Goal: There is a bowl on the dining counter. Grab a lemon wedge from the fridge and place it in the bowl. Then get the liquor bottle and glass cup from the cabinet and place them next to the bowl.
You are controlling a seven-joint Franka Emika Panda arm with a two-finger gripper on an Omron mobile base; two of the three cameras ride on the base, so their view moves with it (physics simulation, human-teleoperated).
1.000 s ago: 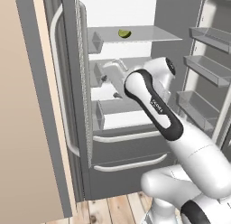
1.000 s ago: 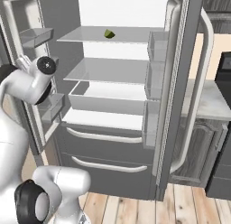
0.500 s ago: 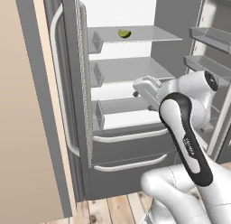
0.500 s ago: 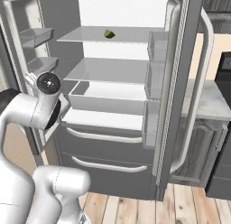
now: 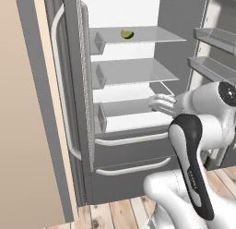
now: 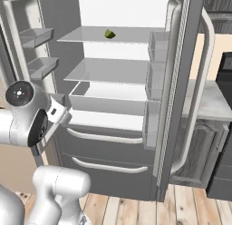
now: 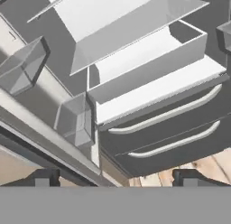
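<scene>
In the left base view the gripper is in front of the open fridge at the height of the lowest shelf, holding nothing; the lemon wedge lies well above it and a little to its left, on the top glass shelf, with the middle shelf between them. To the hand's right stand the door bins of the right door, and below it the two drawer handles. In the right base view the hand sits low at the left of the fridge opening, with the lemon wedge up and to its right on the top shelf, clear of both shelf edges. In the hand view the two dark fingertips stand wide apart at the bottom, with the drawers and a crisper bin ahead of them
</scene>
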